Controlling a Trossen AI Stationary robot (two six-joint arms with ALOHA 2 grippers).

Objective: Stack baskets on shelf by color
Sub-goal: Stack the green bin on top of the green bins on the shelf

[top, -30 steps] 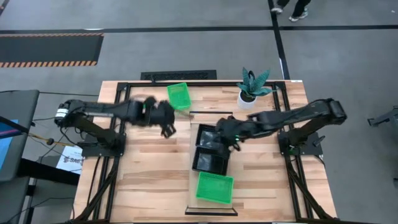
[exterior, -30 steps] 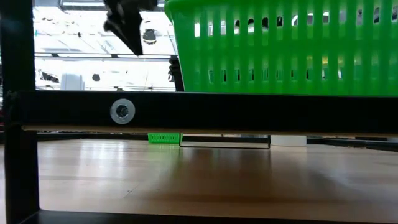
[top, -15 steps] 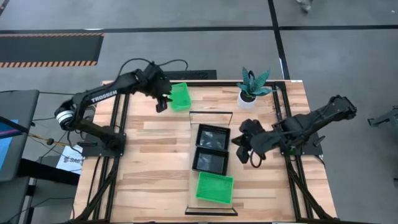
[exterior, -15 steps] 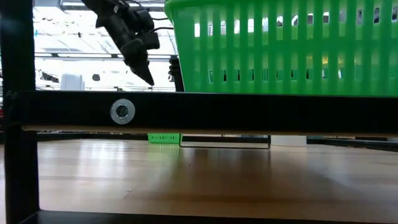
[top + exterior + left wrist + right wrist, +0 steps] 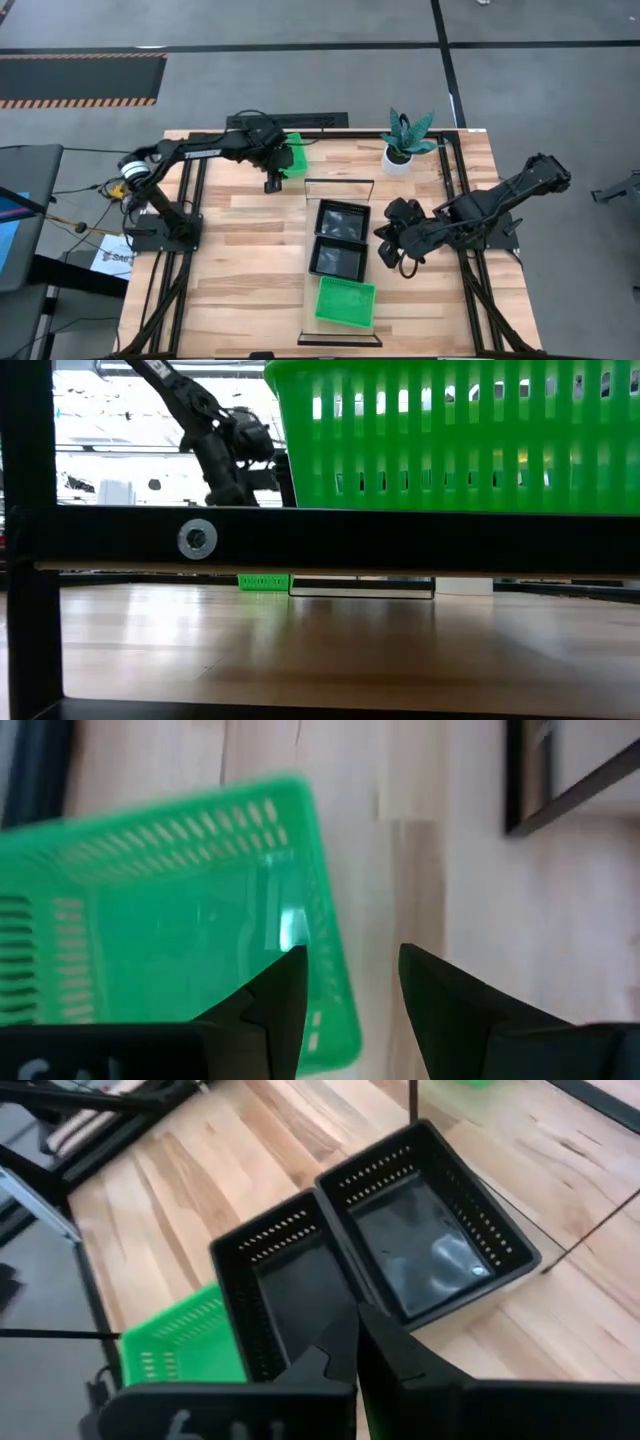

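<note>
**At the loose green basket: left gripper poised over its rim**

Well left of the plant (image 5: pixel 405 140), the left gripper (image 5: pixel 345 982), jaws parted, straddles the loose green basket (image 5: pixel 289 155) wall. On the shelf (image 5: pixel 308 265) sit two black baskets (image 5: pixel 340 240) and one green (image 5: pixel 345 302). Right gripper (image 5: pixel 390 245) waits, clenched and empty, beside the black pair. Next: clamp the wall, lift.

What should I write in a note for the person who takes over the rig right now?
Left gripper: open, one finger inside the loose green basket at the table's far edge, not gripping.
Right gripper: shut, empty, beside the shelf.
On the shelf: two black baskets side by side, then one green basket at the near end.
Done: nothing stacked.
Left: grasp the loose green basket, stack it on the green one; stack the black baskets.
</note>
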